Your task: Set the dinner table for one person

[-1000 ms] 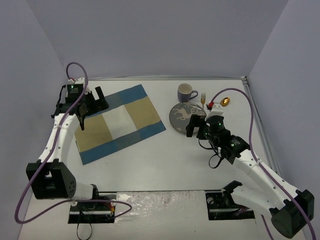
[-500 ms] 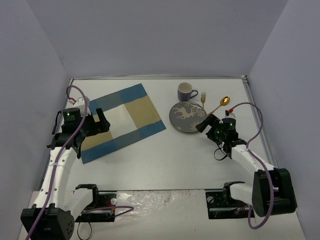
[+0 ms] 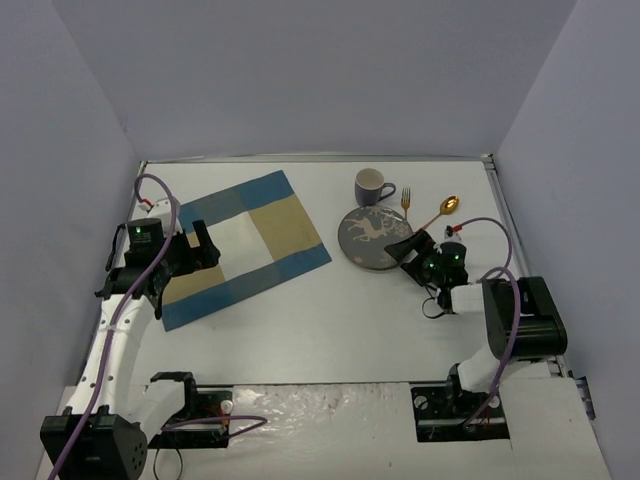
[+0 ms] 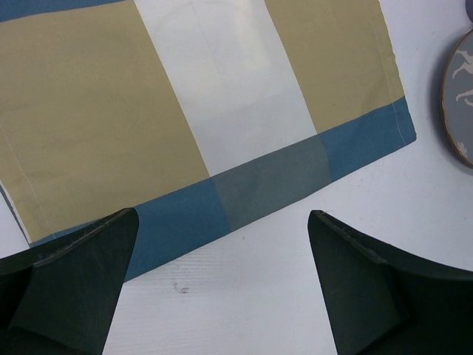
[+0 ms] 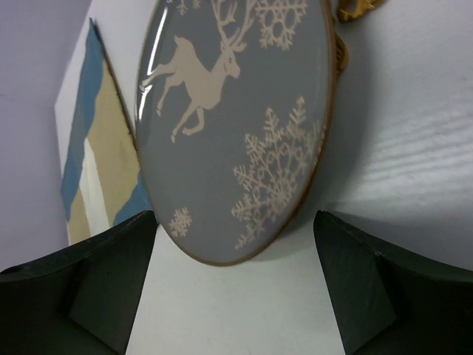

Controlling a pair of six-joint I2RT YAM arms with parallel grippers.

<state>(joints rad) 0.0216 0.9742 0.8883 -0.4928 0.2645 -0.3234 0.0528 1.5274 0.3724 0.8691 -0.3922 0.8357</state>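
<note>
Right gripper (image 5: 235, 216): I see it wide open and holding nothing. It sits low at the near right rim of the plate (image 3: 370, 238), and from the wrist camera the rim lies between the two fingers.
Left gripper (image 4: 223, 222): It is spread as wide as it goes and empty, well to the left of the plate, over the near blue border of the placemat (image 3: 245, 240).
Table (image 3: 330, 320): The white top lies under the plate and spreads out on every side of it.
Other items: The cup (image 3: 372, 185) stands just beyond the plate. The fork (image 3: 406, 203) and spoon (image 3: 446, 208) lie beyond it to the right.
Risk, pinch: The plate lies flat, so I judge the fingers may close on its rim too shallowly and slip off.
Risk, push: If I come in too low, a finger could shove the plate toward the cup.
Risk, tilt: A grip at one edge could let the plate droop and slide out on the way to the placemat.
Risk, mat: Dragging the plate across could catch and wrinkle the placemat corner nearest the plate.
</note>
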